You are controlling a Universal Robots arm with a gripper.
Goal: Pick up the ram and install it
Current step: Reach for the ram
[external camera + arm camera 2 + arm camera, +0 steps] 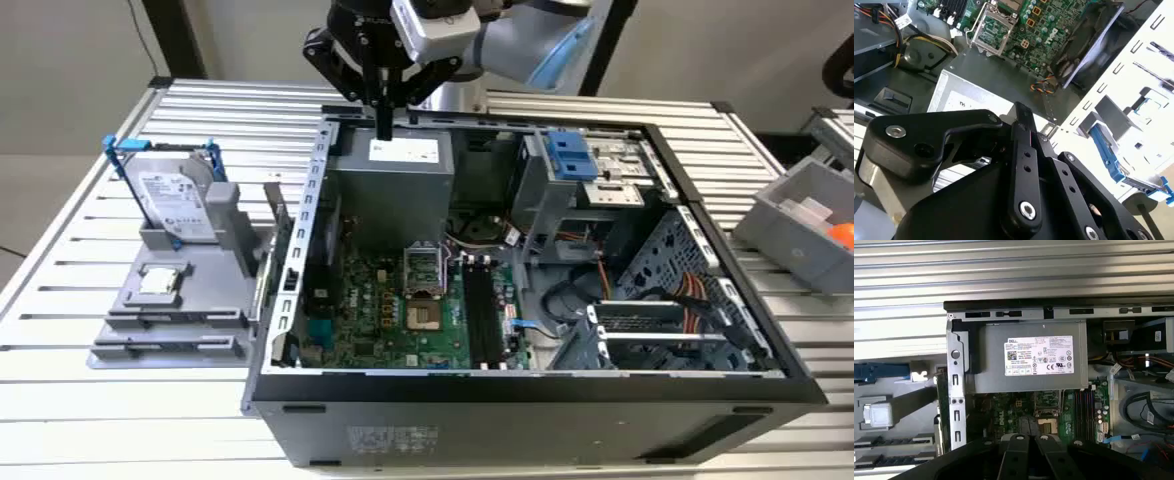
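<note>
step: going for the ram | end effector (pixel 384 125) pressed together, nothing pinched, hanging over PC case (pixel 534 385) | ram (pixel 886 441) looks parked in grey holder (pixel 160 300) beside it | tip imo: spread wide, come straight down, pinch mid-stick

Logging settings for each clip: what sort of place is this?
Probably a robotics lab or workshop bench: an open computer case sits on a slatted metal table, a grey parts holder with a hard drive beside it, a robot arm above.
</note>
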